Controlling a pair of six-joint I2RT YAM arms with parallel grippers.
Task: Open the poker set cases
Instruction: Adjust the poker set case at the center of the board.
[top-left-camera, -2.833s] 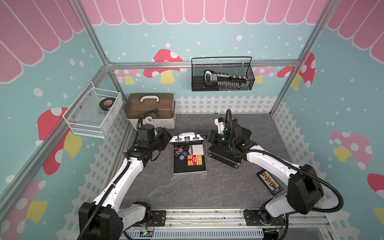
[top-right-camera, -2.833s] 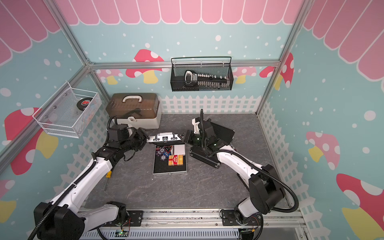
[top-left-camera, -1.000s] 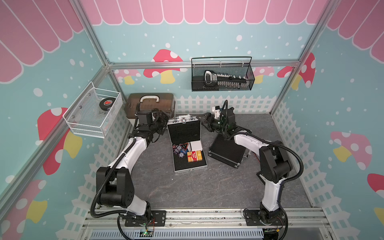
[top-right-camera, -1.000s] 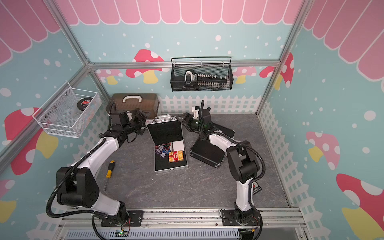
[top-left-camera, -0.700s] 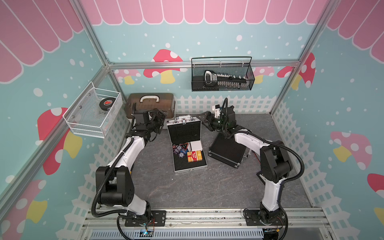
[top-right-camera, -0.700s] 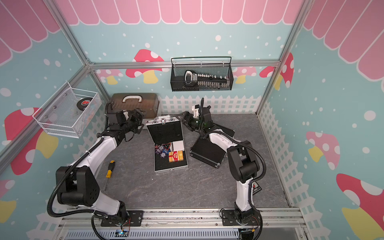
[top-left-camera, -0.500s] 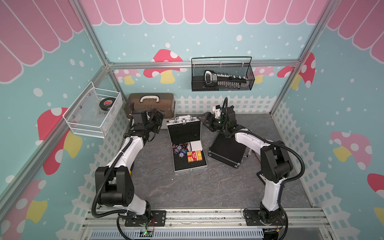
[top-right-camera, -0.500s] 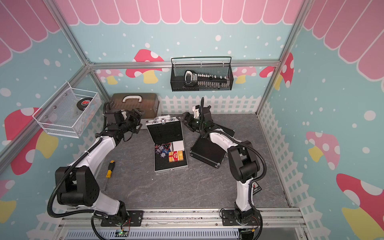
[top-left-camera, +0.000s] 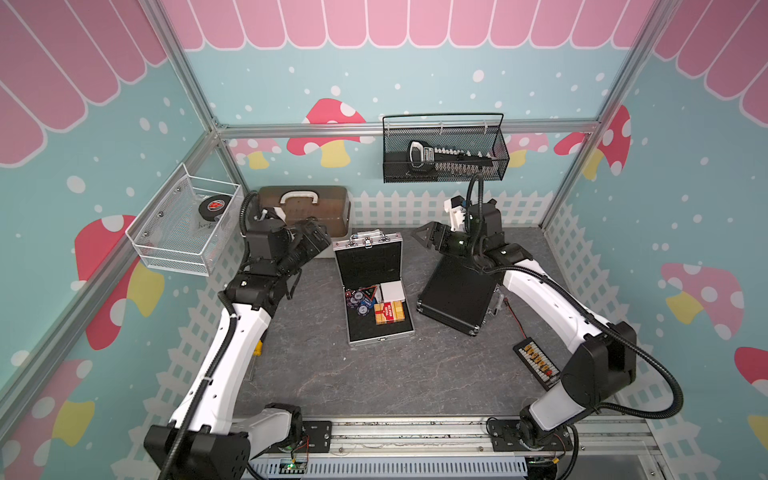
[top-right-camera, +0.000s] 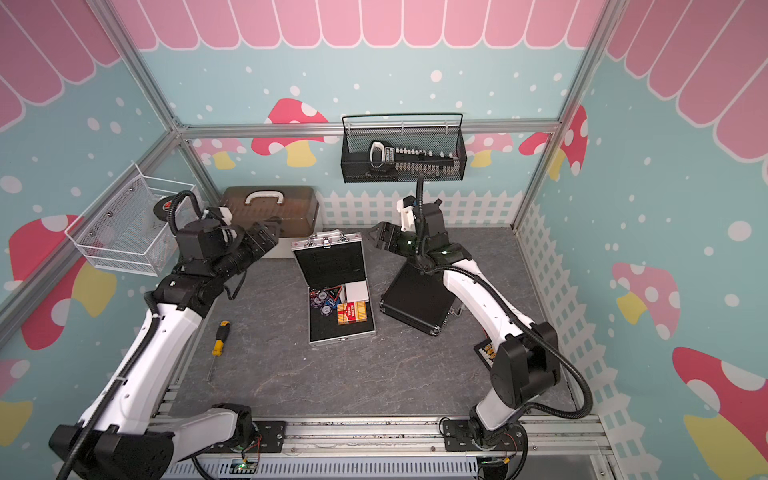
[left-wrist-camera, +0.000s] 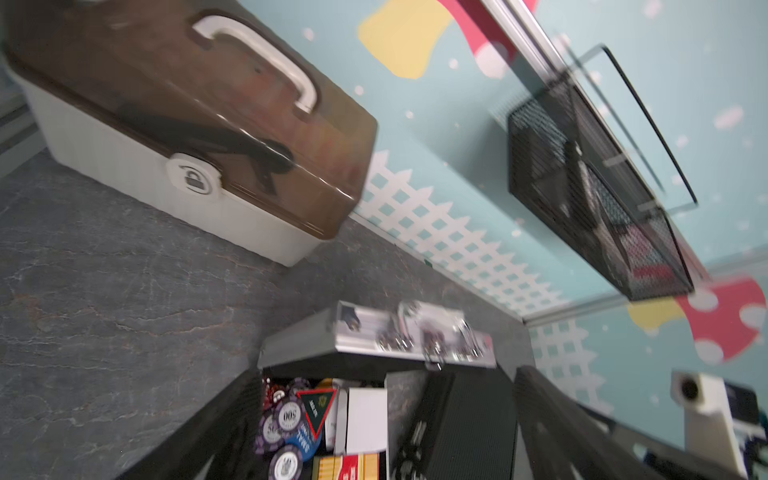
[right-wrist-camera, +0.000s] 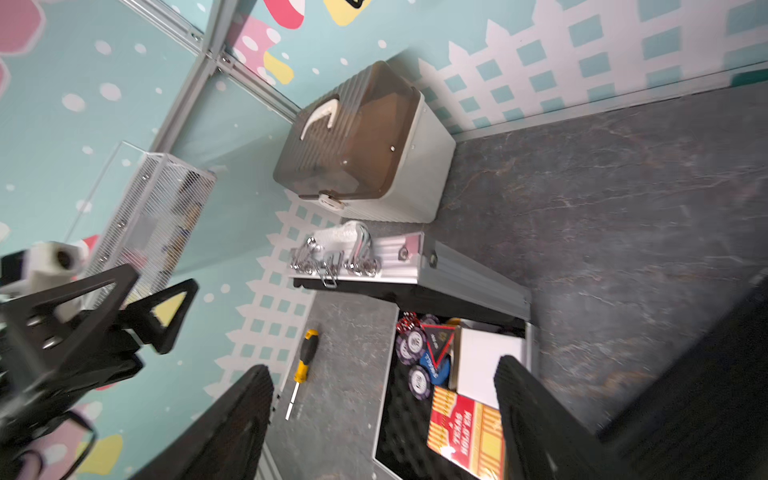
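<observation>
The job stands about half done. The silver case (top-left-camera: 379, 334) lies near the middle of the table with its lid (top-left-camera: 368, 264) raised nearly upright on the far edge, latches and handle on top, and the black foam tray is exposed: poker chips (top-left-camera: 360, 301), a red and yellow card deck (top-left-camera: 390, 312) and a white box (top-left-camera: 392, 291) sit in its far half. The black case (top-left-camera: 457, 295) lies flat and shut just beside the silver case, on the side of the right arm, apart from it and turned at a slight angle; its latches look to be on the edge away from the silver case, though they are too small to read. The left gripper (top-left-camera: 318, 239) hangs beside the silver case's lid on the left arm's side, fingers (left-wrist-camera: 216, 424) spread and empty. The right gripper (top-left-camera: 424, 237) hangs off the lid's other side, above the far end of the black case, its fingers (right-wrist-camera: 237, 415) likewise apart with nothing between them. Neither touches a case. What is left, by my reading, is releasing the black case's latches and lifting its lid.
</observation>
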